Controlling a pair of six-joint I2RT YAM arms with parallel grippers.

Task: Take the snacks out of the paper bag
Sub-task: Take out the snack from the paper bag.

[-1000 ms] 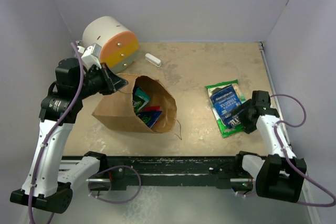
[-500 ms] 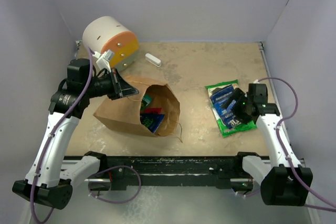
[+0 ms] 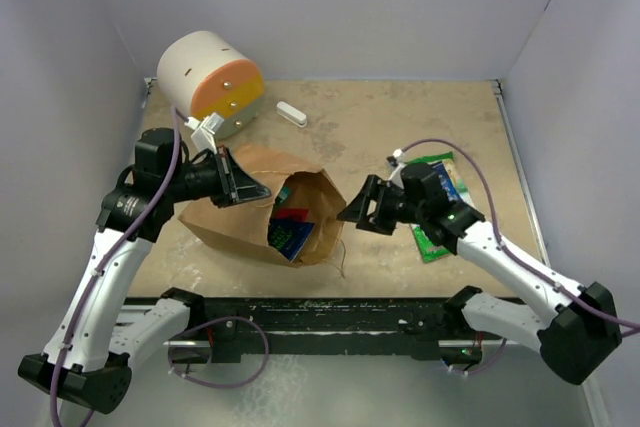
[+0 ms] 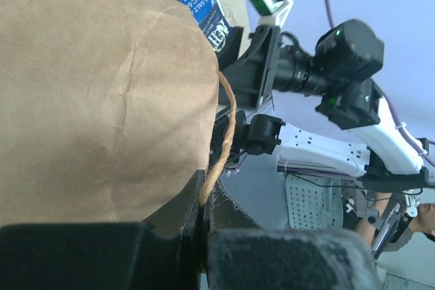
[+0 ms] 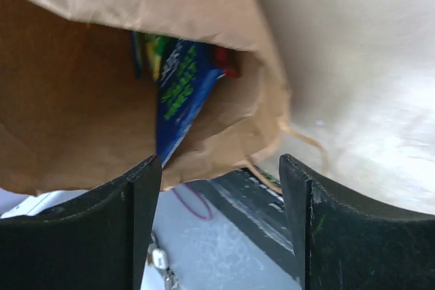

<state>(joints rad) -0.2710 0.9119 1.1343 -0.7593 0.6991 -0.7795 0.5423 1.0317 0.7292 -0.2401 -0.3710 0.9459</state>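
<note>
Now my right gripper (image 3: 352,215), jaws spread, has swung from the green chip bag (image 3: 447,175) to the mouth of the paper bag (image 3: 215,217), with the snacks (image 5: 178,93) straight ahead. My left gripper (image 3: 245,187) pinches its handle.

We see a tan, mottled tabletop (image 3: 400,127) closed in on three sides by plain, pale lavender-grey panels. These are a back wall (image 3: 330,7), a left wall (image 3: 50,67) and a right wall (image 3: 590,67), and they meet at straight corner seams. Along the near edge of the tabletop runs a black rail (image 3: 330,312), scuffed with pale marks. Below it we make out a grey, speckled floor (image 3: 330,387). The light is even and soft, and shadows on the tan surface are faint. In the right wrist view the tabletop shines pale with glare. In the left wrist view we notice a perforated grey panel (image 4: 309,202) beyond the table's edge.
</note>
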